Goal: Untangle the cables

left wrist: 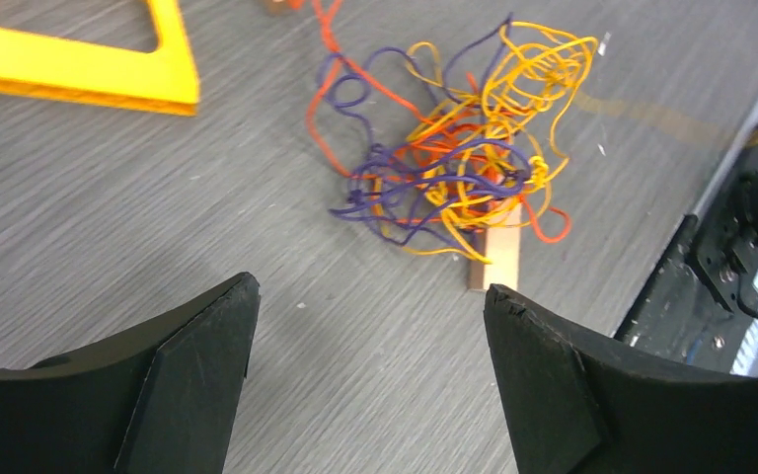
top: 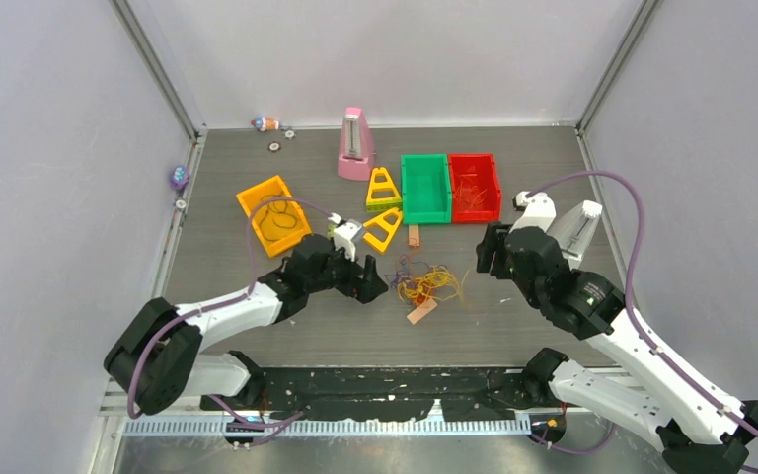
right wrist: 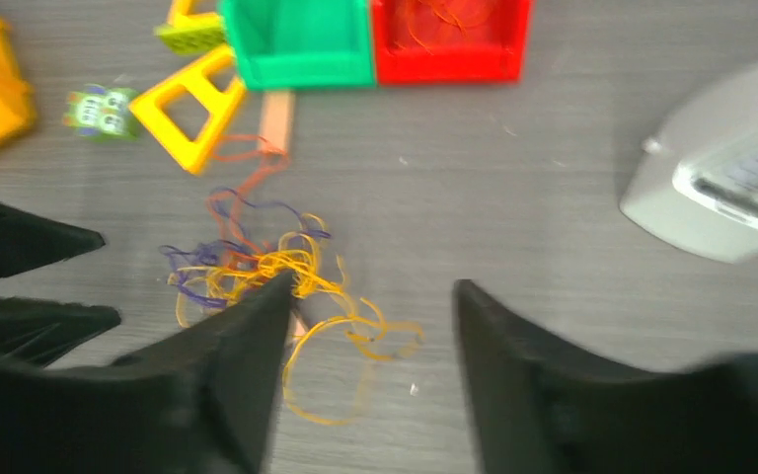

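Cables (top: 426, 283) in yellow, orange-red and dark purple lay knotted in one loose heap on the grey table (top: 355, 331), between the two arms. The purple strands bunched mostly on the side toward the left arm, and the yellow loops spilled out toward the right arm. A small wooden block (left wrist: 498, 252) sat under the near edge of the heap, touching the cords. One orange-red strand ran away from the heap toward a second wooden block (right wrist: 276, 114) farther back. The left gripper (left wrist: 370, 296) hovered just beside the heap with its jaws spread wide and nothing between them; the tangle lay a little ahead of its fingertips, apart from them. The right gripper (right wrist: 373, 286) was likewise released and empty. In its wrist view, its left finger overlapped the heap's edge, though contact could not be told, and a loose yellow loop trailed onto the table in the gap between the fingers. A yellow triangular frame (top: 383, 229) lay near the heap. Behind it, a green bin (top: 425, 188) and a red bin (top: 475, 186) stood side by side, the red one holding a few thin cords. An orange bin (top: 273, 212) sat to the left, a pink metronome (top: 356, 145) at the back, and a white device (right wrist: 720, 188) lay beside the right arm.
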Controlling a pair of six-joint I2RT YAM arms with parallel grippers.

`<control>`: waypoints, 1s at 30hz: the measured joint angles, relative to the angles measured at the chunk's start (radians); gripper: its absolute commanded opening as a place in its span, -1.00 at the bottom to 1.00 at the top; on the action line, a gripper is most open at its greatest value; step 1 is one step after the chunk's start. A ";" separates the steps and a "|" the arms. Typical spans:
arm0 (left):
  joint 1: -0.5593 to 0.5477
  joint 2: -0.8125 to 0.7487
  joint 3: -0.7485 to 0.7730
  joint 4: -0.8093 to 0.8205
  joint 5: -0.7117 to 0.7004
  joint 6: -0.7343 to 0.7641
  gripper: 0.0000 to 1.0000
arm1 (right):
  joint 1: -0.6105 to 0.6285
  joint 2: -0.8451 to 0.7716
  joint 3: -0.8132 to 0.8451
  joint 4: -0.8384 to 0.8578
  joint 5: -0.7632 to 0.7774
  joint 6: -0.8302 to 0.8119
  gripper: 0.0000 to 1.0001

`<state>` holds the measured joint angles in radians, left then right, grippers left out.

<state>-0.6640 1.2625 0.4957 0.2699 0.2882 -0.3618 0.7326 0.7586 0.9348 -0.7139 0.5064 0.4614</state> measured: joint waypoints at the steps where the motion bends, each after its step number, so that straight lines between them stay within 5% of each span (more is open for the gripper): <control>1: -0.011 0.016 0.009 0.002 0.010 0.004 0.71 | 0.000 -0.003 -0.016 -0.021 0.014 0.020 0.80; 5: -0.062 0.075 0.055 0.002 0.049 0.024 0.73 | -0.002 -0.014 -0.071 -0.110 0.051 0.066 0.89; 16: -0.093 0.278 0.230 -0.029 0.149 0.028 0.70 | -0.010 0.140 -0.211 -0.020 -0.105 0.060 0.60; 19: -0.102 0.328 0.276 -0.064 0.157 0.026 0.23 | -0.010 0.187 -0.263 0.053 -0.204 0.055 0.65; 24: -0.111 0.404 0.359 -0.167 0.142 0.025 -1.00 | -0.010 0.249 -0.337 0.121 -0.348 0.052 0.70; 30: -0.111 0.408 0.370 -0.224 0.109 0.034 -1.00 | -0.010 0.294 -0.413 0.170 -0.490 0.053 0.52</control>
<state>-0.7750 1.6707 0.8654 0.0460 0.3973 -0.3283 0.7223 1.0531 0.5217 -0.5438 0.0166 0.5148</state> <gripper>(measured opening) 0.009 0.802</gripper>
